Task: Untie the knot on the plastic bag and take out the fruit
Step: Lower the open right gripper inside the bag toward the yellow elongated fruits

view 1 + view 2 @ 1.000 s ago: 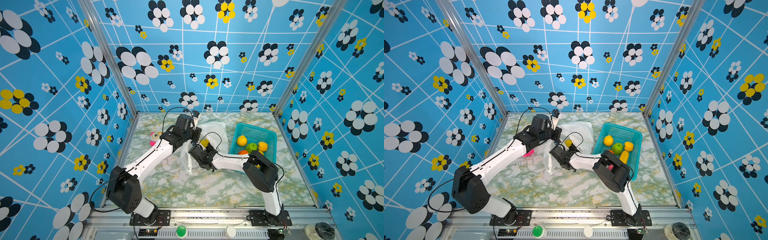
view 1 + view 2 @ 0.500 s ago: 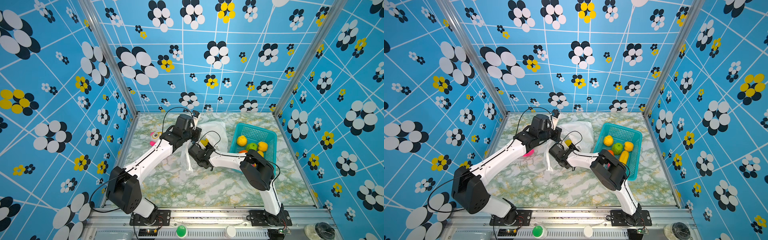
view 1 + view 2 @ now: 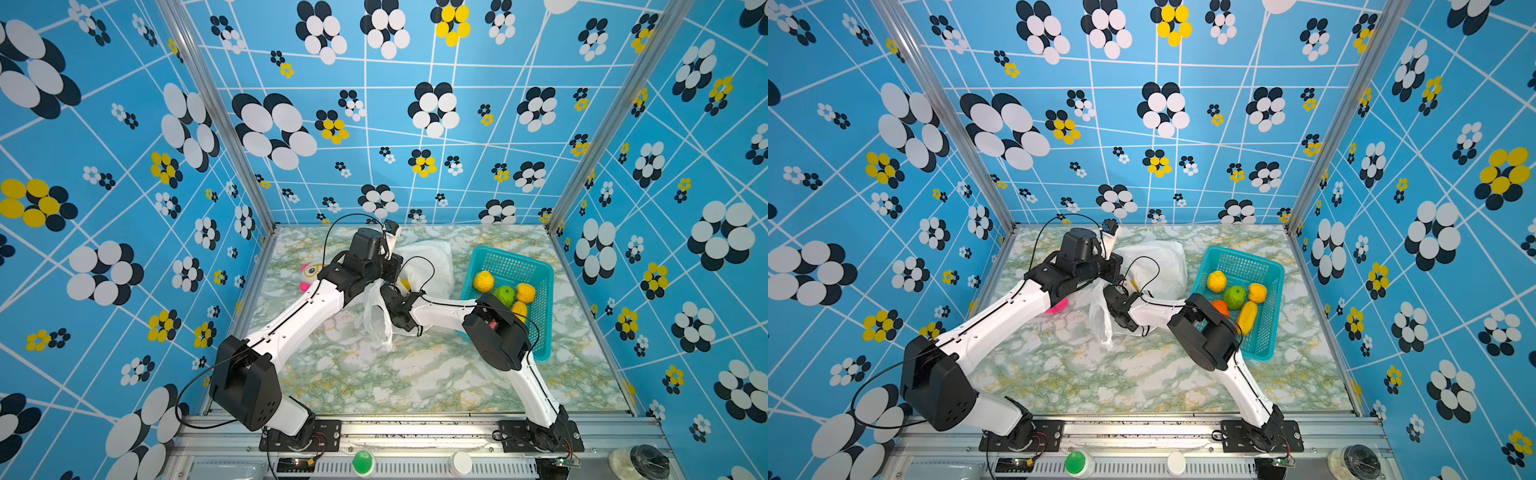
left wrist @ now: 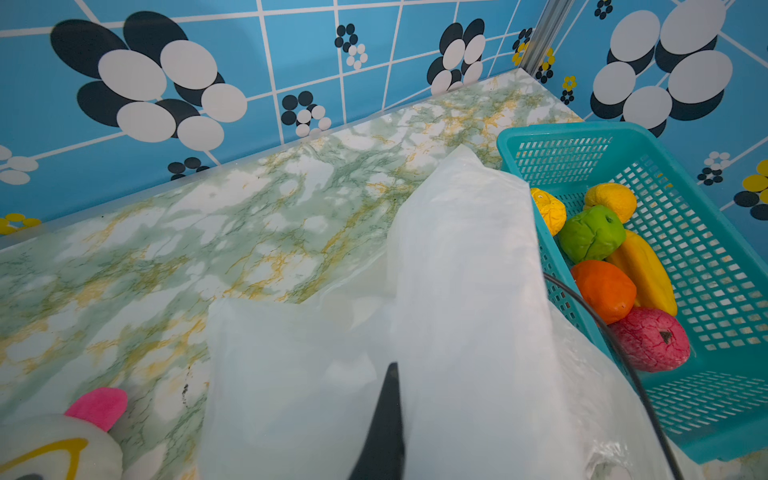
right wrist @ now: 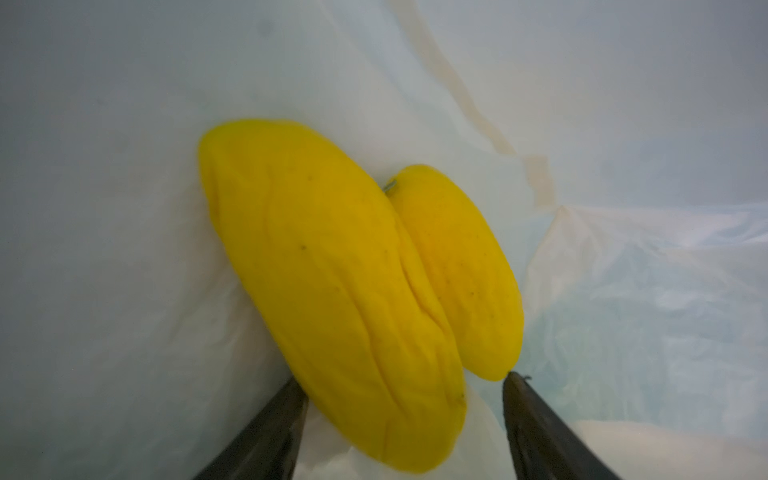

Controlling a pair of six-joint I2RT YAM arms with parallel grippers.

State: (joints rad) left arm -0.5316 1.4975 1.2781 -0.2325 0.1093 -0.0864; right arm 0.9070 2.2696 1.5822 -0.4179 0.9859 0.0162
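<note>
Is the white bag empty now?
Not empty: two long yellow fruits lie inside the bag, just ahead of the right tool.

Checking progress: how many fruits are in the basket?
6 in the basket: yellow, yellow-orange, green at its middle; oblong yellow, orange, pink-red toward its near end. Bag may hide more.

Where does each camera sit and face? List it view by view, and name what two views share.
Top view: high at the front, looking down on the marble table; both arms, plastic bag, teal basket show.
Top view: same height and direction; same arms, green fruit in basket.
Left wrist: on the left arm, facing over the bag toward the basket; left tool shows as a dark tip.
Right wrist: inside the bag, facing two yellow fruits; open right tool straddles their ends.
Shared: top and left wrist views show the basket.
</note>
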